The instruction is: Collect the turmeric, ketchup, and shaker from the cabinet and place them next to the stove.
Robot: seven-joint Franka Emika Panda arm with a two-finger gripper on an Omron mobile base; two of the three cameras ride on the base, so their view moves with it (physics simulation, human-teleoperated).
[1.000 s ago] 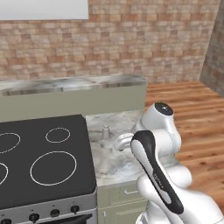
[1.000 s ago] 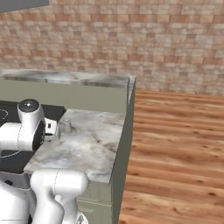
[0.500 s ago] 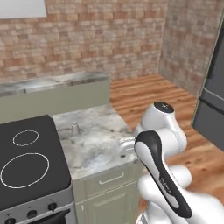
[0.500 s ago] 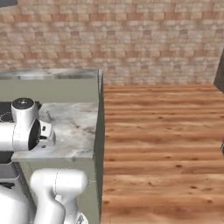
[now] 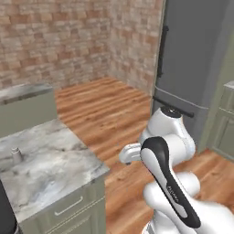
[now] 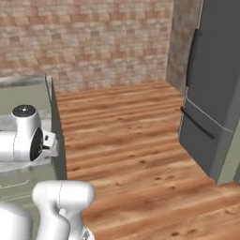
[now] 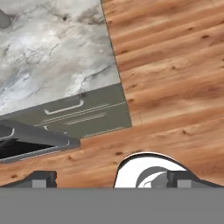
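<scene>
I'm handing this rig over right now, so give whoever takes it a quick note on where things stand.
Gripper: open, holding nothing, aimed down at the wood floor.
Shaker: standing on the marble counter, by the stove at the left base view's lower left edge.
Done: shaker looks delivered.
Left: turmeric and ketchup are not on the visible counter; collect them from the cabinet and set them beside the stove.

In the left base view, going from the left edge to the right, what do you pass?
Small grey shaker on the marble counter → bare wooden floor → the robot's white arm → tall dark grey fridge → pale green cabinets at the right edge.
</scene>
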